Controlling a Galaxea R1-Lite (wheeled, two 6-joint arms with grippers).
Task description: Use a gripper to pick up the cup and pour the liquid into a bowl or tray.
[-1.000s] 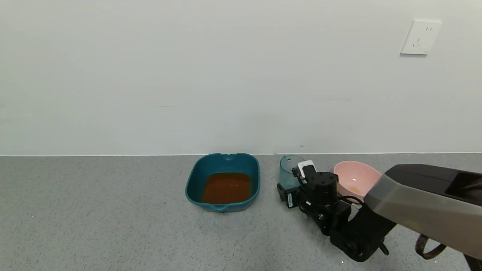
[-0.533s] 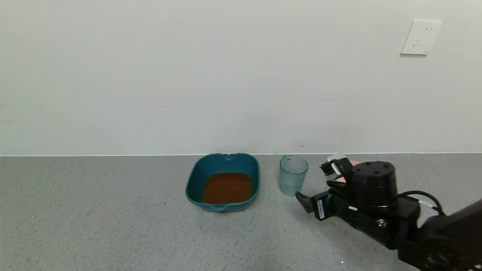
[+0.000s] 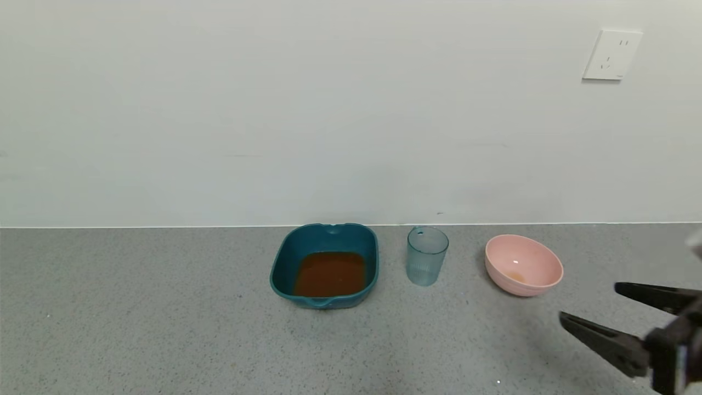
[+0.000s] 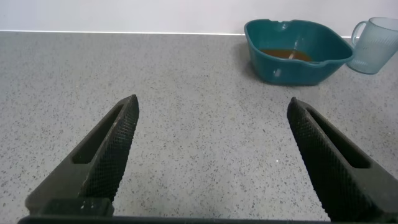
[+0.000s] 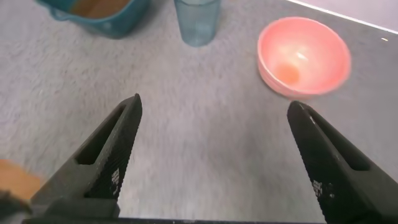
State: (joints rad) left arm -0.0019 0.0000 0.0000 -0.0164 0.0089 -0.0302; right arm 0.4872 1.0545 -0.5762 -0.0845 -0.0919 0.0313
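Note:
The pale blue ribbed cup (image 3: 427, 256) stands upright and empty on the grey counter, just right of the dark teal tray (image 3: 324, 265). The reddish-brown liquid (image 3: 330, 273) lies in the tray. My right gripper (image 3: 588, 302) is open and empty at the lower right edge of the head view, well clear of the cup. In the right wrist view the cup (image 5: 197, 20) and tray (image 5: 96, 14) lie beyond the open gripper (image 5: 212, 106). My left gripper (image 4: 212, 102) is open and empty well above bare counter, far from the tray (image 4: 297, 51) and cup (image 4: 375, 46).
A round pink bowl (image 3: 523, 265) with a small brownish trace inside sits right of the cup, also in the right wrist view (image 5: 303, 56). A white wall runs behind the dishes, with a socket (image 3: 611, 54) at upper right.
My right gripper has let go of the cup, left it standing by the tray, and pulled back to the right and toward me, uncovering the pink bowl.

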